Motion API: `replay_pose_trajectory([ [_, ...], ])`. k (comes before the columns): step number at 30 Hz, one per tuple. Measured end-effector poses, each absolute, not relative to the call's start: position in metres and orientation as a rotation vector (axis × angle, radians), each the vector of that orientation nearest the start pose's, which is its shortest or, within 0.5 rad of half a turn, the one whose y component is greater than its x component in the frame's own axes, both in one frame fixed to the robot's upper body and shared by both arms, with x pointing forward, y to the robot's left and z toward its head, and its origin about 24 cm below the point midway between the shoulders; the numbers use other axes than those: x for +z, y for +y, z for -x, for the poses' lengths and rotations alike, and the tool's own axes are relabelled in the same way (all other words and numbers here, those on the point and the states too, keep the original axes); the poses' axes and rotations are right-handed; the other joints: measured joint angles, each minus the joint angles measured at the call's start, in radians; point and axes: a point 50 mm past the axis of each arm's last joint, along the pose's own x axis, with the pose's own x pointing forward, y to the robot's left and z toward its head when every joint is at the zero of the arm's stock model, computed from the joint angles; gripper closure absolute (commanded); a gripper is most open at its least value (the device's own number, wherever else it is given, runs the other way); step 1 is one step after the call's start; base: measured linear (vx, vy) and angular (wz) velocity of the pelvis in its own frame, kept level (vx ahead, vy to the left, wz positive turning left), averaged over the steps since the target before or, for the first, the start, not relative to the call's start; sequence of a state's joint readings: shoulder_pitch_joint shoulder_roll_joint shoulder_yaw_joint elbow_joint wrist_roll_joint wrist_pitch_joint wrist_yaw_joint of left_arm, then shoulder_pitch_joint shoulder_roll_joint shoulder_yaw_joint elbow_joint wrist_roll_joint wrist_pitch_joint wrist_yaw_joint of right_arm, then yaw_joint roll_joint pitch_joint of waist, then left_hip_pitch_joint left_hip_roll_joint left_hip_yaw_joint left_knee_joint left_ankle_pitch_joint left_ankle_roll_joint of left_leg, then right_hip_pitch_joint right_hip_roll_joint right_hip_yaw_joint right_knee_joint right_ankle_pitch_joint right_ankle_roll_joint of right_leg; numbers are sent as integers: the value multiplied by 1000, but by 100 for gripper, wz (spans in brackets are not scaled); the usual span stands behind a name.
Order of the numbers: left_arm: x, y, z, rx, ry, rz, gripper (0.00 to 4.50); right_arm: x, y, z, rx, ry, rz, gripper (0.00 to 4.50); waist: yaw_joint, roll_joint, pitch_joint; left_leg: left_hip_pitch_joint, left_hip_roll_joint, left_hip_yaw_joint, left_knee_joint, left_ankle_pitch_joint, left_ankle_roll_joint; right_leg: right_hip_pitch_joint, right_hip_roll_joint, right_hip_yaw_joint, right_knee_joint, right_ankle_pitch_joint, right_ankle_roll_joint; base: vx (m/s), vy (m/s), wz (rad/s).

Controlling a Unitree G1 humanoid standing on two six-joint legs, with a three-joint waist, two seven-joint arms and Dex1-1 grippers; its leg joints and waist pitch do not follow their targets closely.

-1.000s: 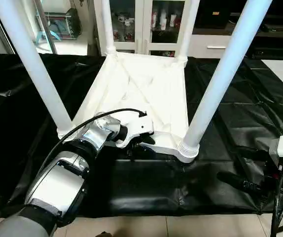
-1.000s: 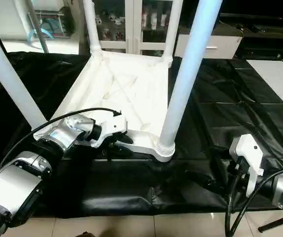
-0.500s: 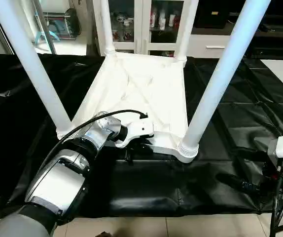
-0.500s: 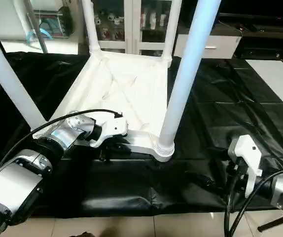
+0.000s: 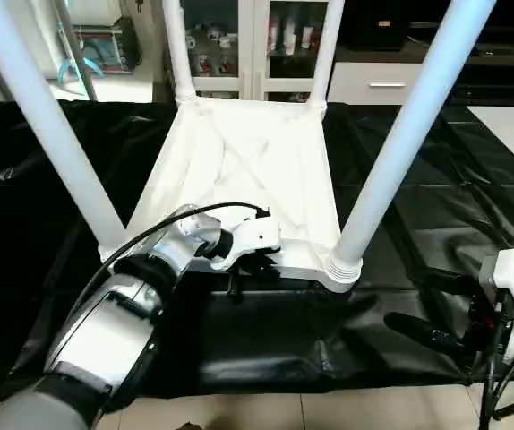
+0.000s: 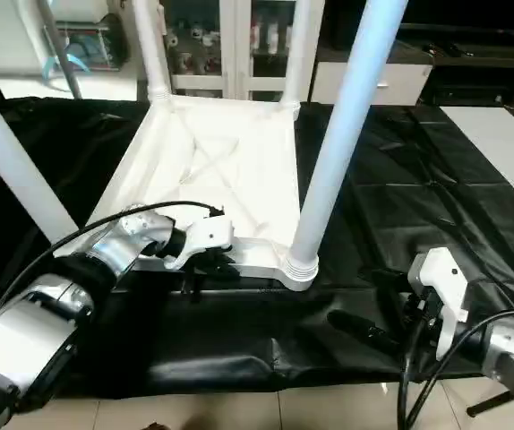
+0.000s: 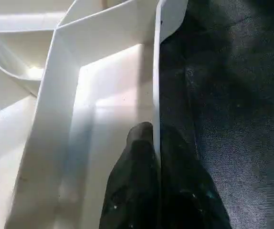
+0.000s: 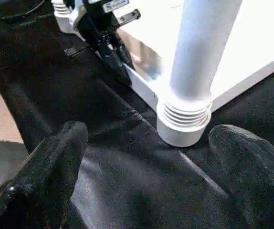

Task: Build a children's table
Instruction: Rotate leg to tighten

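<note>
The left jaws [image 5: 239, 273] have just pinched shut on the near rim of the upturned tabletop [image 5: 248, 170] mid-counter, all four legs fitted, ready for shifting; the right jaws [image 8: 146, 181] gape wide.

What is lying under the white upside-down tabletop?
The tabletop lies on the black cloth that covers the work table. The cloth spreads out around it on all sides. Whether anything else is beneath cannot be seen, because the tabletop covers that area.
</note>
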State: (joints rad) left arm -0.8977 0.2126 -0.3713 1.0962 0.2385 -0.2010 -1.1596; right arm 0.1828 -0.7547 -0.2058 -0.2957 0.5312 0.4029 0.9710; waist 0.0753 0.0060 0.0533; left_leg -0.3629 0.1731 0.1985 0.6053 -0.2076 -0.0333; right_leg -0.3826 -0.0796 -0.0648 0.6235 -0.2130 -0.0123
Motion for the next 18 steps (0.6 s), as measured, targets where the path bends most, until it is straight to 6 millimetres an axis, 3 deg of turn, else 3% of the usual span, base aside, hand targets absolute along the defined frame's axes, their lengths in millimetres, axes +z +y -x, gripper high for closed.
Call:
replay_pose_trajectory([
  [8, 54, 132, -332, -1402, 440, -688, 448, 93, -235, -199, 871, 293, 80, 2, -43, 0, -1, 6, 1, -3, -4, 0, -1, -1, 0, -2, 2, 0, 0, 0, 0, 0],
  [18, 54, 151, -318, -1368, 463, -665, 448, 93, -224, -198, 886, 276, 75, 2, -45, 2, -1, 7, 1, -2, -5, -5, -8, -1, 1, -1, 0, 0, 0, 0, 0, 0],
])
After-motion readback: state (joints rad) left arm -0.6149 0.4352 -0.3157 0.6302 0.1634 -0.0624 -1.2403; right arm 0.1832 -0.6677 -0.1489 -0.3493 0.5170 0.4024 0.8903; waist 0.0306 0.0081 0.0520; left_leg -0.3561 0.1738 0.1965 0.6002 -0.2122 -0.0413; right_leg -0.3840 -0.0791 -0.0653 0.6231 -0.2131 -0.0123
